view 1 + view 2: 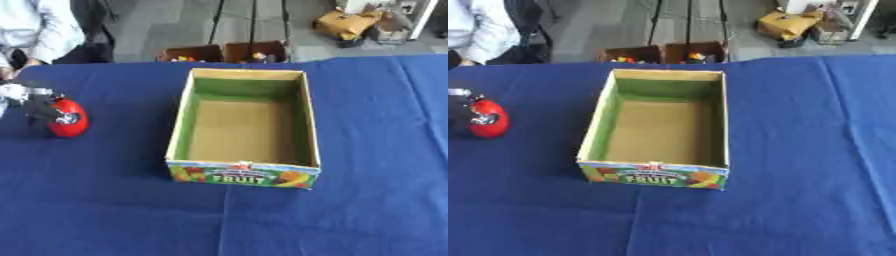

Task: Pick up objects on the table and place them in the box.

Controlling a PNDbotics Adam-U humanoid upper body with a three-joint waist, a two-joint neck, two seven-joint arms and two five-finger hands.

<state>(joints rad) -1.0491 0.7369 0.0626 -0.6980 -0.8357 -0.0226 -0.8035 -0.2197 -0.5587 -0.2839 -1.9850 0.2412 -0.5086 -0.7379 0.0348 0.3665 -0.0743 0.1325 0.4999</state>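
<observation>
The robot's black and silver left hand [35, 106] was cut off by the left picture edge, its arm out of sight, and its fingers covered part of the round red object [70, 120] near the left edge of the blue tablecloth [376, 150]. What that object was stayed unclear. The small bright items in the two brown cardboard boxes [223, 52] beyond the far edge were too small to identify.

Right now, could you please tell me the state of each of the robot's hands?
Left hand: at the table's left edge, fingers curled round the red object, holding it.
Right hand: not in view.
</observation>
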